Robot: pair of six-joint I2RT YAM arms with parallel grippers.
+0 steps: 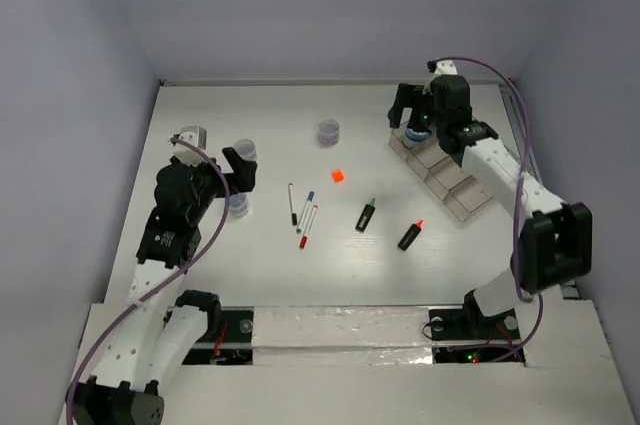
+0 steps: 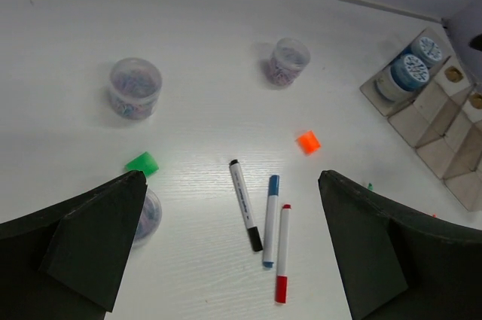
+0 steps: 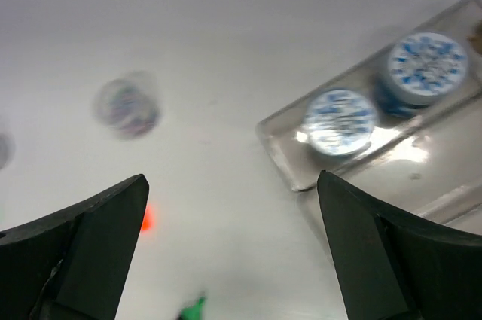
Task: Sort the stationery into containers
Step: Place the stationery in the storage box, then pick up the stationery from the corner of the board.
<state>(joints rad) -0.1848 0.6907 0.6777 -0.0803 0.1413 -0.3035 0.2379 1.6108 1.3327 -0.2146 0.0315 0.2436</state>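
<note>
Three white pens lie side by side mid-table: black cap (image 1: 292, 203) (image 2: 246, 205), blue cap (image 1: 305, 210) (image 2: 270, 220), red cap (image 1: 308, 227) (image 2: 282, 254). The orange cube (image 1: 337, 175) (image 2: 307, 141) lies behind them. The green-tipped highlighter (image 1: 366, 215) and the orange-tipped highlighter (image 1: 410, 235) lie to their right. The clear tray (image 1: 452, 185) (image 3: 286, 166) holds two blue-lidded pots (image 3: 339, 120) (image 3: 427, 68) at its far end. My left gripper (image 1: 238, 177) (image 2: 232, 177) is open and empty above the table, left of the pens. My right gripper (image 1: 413, 110) (image 3: 233, 178) is open and empty by the tray's far end.
Three pots stand loose on the table: one far centre (image 1: 328, 132) (image 2: 288, 61), one far left (image 1: 243, 150) (image 2: 135, 88), one partly under my left finger (image 1: 238, 205) (image 2: 148, 214). A small green cube (image 2: 142, 163) lies beside that last pot. Walls close in the table on three sides.
</note>
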